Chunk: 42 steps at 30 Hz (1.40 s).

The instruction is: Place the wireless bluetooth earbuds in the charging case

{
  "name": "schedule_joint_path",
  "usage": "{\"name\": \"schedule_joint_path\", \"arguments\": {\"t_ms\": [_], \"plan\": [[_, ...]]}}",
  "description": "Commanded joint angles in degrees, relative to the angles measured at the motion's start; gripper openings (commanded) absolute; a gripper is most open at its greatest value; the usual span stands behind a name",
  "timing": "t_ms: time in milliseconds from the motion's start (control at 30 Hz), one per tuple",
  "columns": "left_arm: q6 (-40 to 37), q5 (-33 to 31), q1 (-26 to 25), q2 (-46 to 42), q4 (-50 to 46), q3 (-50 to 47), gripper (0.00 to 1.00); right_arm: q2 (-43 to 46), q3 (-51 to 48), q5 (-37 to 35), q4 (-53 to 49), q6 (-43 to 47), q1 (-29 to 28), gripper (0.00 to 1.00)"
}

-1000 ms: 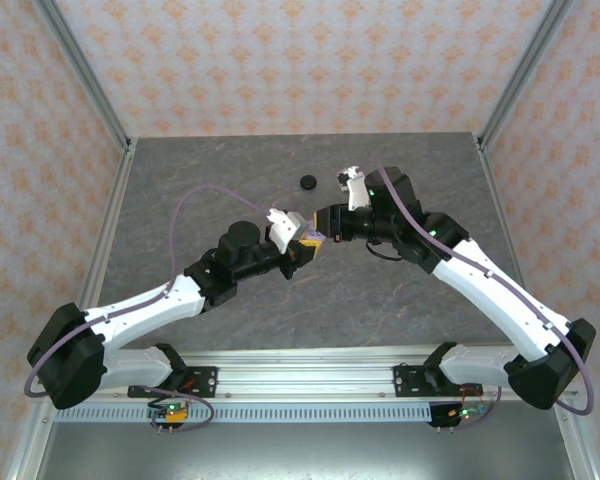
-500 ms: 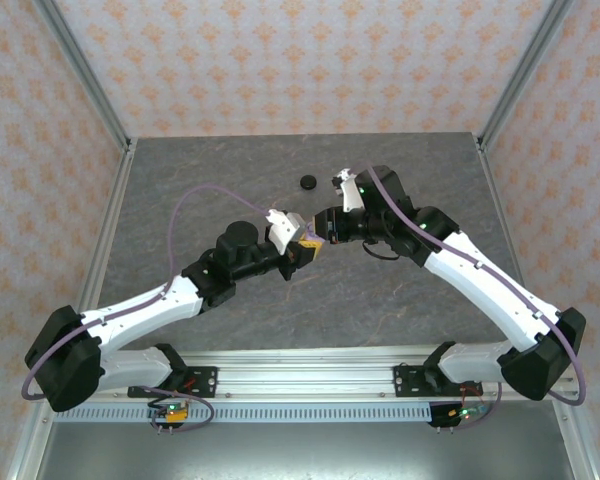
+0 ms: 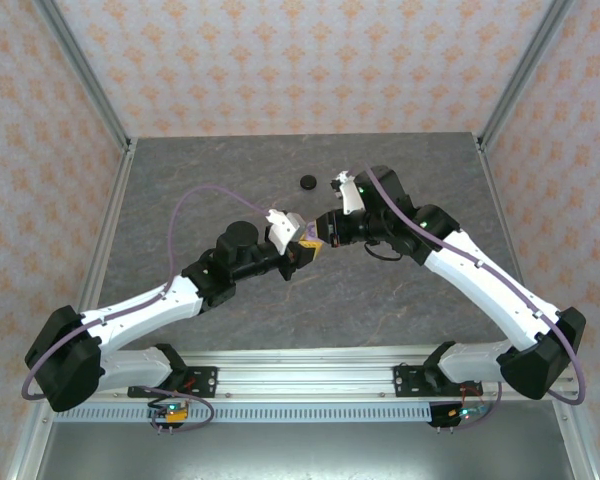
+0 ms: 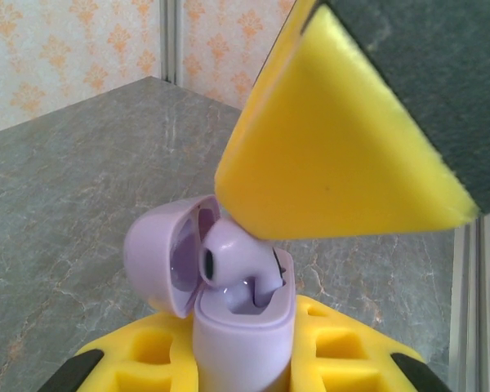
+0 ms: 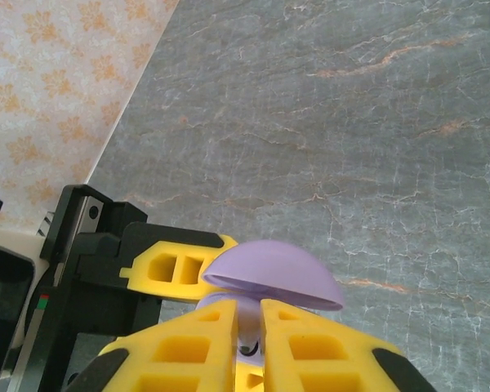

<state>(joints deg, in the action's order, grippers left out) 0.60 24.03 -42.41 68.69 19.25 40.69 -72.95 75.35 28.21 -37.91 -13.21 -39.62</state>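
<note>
My left gripper (image 3: 300, 250) (image 4: 245, 363) is shut on a pale lavender charging case (image 4: 245, 331) and holds it upright over the middle of the table, its lid (image 4: 159, 253) (image 5: 273, 273) swung open. A lavender earbud (image 4: 229, 260) (image 5: 247, 327) stands in the case's mouth, stem down in one well and head above the rim. My right gripper (image 3: 323, 230) (image 5: 247, 343) comes in from the right and has its yellow fingertips right at this earbud's head. The case (image 3: 313, 241) is a small purple patch between both grippers.
A small black round disc (image 3: 306, 182) lies on the grey table behind the grippers. A larger black round piece (image 3: 243, 236) shows on the left arm. Patterned walls and metal posts close in the table (image 3: 230, 170) at the back and sides.
The right gripper has come down a little, toward the case held by the left gripper, and its jaws have narrowed. The left arm has stayed in place.
</note>
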Motion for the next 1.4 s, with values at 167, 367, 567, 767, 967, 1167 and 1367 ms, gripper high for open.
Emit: {"name": "schedule_joint_path", "arguments": {"t_ms": [167, 367, 567, 767, 967, 1167, 1367], "plan": [[1.65, 3.06, -0.65, -1.28, 7.69, 0.26, 0.15, -1.29, 2.18, 3.21, -3.64, 2.13, -0.38, 0.18], [1.76, 2.47, -0.65, -0.97, 7.00, 0.16, 0.15, 0.72, 1.64, -3.25, -1.87, -0.15, -0.37, 0.24], [1.18, 3.92, -0.65, -0.89, 6.51, -0.30, 0.15, 4.83, 0.54, -17.14, 0.39, -4.62, -0.37, 0.24], [-0.58, 9.08, -0.70, -0.99, 5.86, -0.02, 0.15, 2.81, 4.59, -12.79, -3.36, -5.65, 2.35, 0.24], [-2.39, 11.81, -1.00, -1.10, 4.90, 0.86, 0.15, -2.61, 9.41, -7.17, -7.78, -6.40, 4.01, 0.25], [-3.23, 12.28, -1.35, -0.79, 3.79, 1.57, 0.15, -7.95, 11.78, 0.64, -9.74, -6.64, 4.20, 0.21], [-3.50, 10.65, -1.40, -0.39, 3.00, 1.92, 0.15, -9.70, 11.95, 4.11, -10.44, -6.78, 4.05, 0.14]]}}
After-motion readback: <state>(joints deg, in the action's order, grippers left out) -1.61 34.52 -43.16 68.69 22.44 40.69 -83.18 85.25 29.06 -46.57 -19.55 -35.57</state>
